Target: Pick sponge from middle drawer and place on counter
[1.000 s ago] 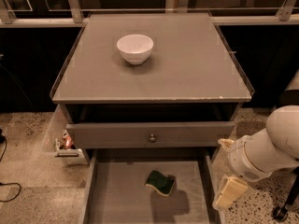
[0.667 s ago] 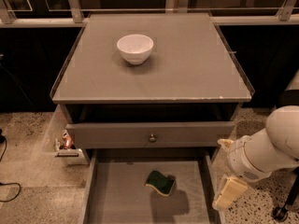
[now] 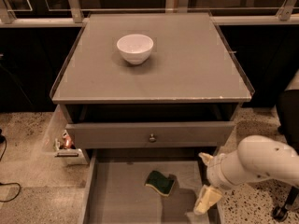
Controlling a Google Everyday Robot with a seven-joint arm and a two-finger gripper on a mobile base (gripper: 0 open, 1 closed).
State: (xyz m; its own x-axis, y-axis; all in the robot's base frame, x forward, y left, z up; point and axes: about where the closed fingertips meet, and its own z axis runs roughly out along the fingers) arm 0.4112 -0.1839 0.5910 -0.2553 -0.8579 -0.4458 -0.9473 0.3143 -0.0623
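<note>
Camera view looks down on a grey cabinet. At the lower left, small clutter [image 3: 65,143] sits on the speckled floor [image 3: 28,181] beside the cabinet. A white bowl [image 3: 135,48] stands on the desk [image 3: 196,64], left of centre in the upper half. Below the desk's front edge is a drawer front [image 3: 107,134] with a round knob [image 3: 152,137]. Under it the middle drawer [image 3: 117,195] is pulled well out at the bottom of the frame. The sponge [image 3: 160,182] lies tilted on its floor, green face up. At the lower right the hand [image 3: 207,178] hangs over the drawer's right wall, released. Its pale fingers [image 3: 208,199] are spread and hold nothing, near the sponge but apart from it.
</note>
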